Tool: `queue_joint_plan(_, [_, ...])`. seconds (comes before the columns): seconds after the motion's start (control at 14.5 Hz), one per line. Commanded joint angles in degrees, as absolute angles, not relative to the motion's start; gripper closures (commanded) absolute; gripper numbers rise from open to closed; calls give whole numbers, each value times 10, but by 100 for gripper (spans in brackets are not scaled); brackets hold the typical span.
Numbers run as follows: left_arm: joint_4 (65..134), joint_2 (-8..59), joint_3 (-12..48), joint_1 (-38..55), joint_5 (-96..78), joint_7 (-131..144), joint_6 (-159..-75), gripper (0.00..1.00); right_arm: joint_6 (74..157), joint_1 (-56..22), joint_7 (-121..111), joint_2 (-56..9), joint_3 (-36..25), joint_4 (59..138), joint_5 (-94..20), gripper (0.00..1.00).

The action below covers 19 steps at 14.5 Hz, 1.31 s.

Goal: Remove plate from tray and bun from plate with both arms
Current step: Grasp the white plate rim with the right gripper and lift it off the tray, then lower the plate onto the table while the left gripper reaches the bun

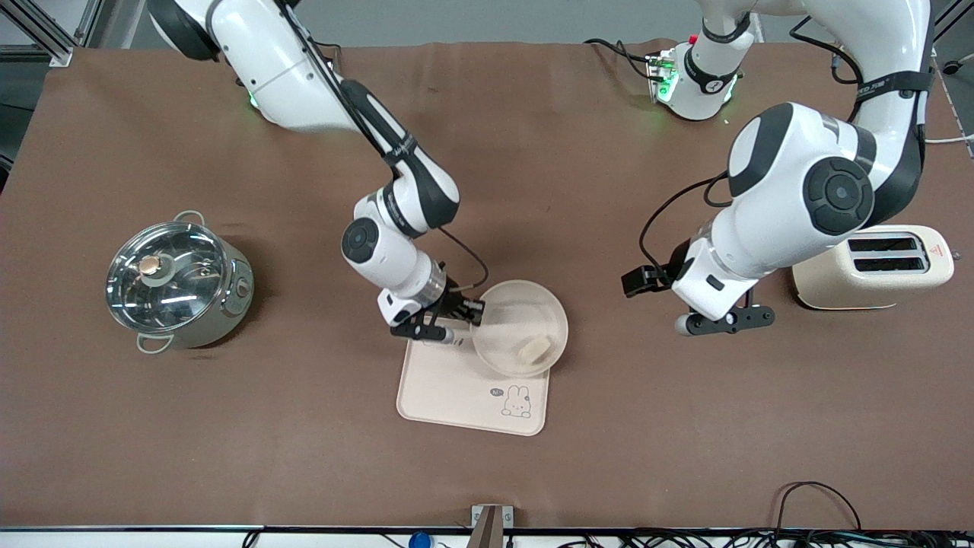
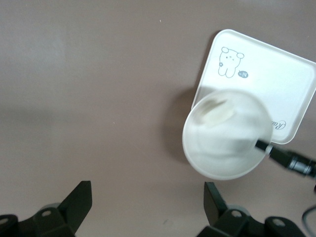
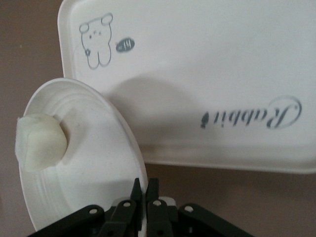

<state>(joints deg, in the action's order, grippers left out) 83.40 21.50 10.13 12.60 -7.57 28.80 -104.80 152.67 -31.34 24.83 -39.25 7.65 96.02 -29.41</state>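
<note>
The round cream plate (image 1: 511,316) is over the tray's corner toward the left arm's end, partly past the tray's edge. The small pale bun (image 1: 535,350) lies in the plate near its rim. My right gripper (image 1: 463,310) is shut on the plate's rim; in the right wrist view its fingers (image 3: 139,192) pinch the rim of the plate (image 3: 94,173), with the bun (image 3: 39,143) inside. My left gripper (image 1: 727,320) is open and empty over bare table between the plate and the toaster. The left wrist view shows its open fingers (image 2: 79,202), the plate (image 2: 232,153) and the bun (image 2: 219,112).
A rectangular cream tray with a rabbit drawing (image 1: 449,388) lies under the plate. A steel pot with a glass lid (image 1: 176,283) stands toward the right arm's end. A cream two-slot toaster (image 1: 875,266) stands toward the left arm's end.
</note>
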Motion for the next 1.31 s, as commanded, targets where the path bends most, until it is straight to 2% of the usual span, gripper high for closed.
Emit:
queue_joint_plan(0.0, [834,205,99,141,-78,338,-1034,0,1549,-307,240,-296,115,1108,-327,99])
queue_joint_plan(0.14, [838,193,99,143,-78,357,-1025,0,1609,-313,241,-272,151,1177,-346,99])
queue_joint_plan(0.28, [857,177,100,144,-78,364,-1022,0,1704,-313,241,-273,202,1231,-370,99])
queue_joint_plan(0.48, [882,158,106,155,-77,384,-1038,0,1761,-325,242,-276,224,1261,-388,96])
queue_joint_plan(0.55, [882,158,106,164,-70,398,-1052,0,1764,-330,242,-277,223,1262,-393,89])
queue_joint_plan(0.69, [886,163,111,179,-55,403,-1074,0,1761,-333,239,-279,223,1259,-399,61])
queue_joint_plan(0.76, [899,165,112,186,-48,402,-1091,0,1755,-328,238,-279,223,1253,-399,40])
queue_joint_plan(0.83, [921,164,112,196,-41,403,-1122,0,1747,-326,242,-277,222,1249,-399,9])
queue_joint_plan(0.9, [939,163,112,203,-40,406,-1145,0,1735,-323,241,-270,216,1245,-400,0])
queue_joint_plan(1.1, [1004,140,112,204,-25,414,-1195,0,1591,-268,224,-250,178,1179,-368,0])
queue_joint_plan(1.24, [1119,100,116,203,-6,417,-1333,0,1493,-254,216,-242,115,1124,-294,0])
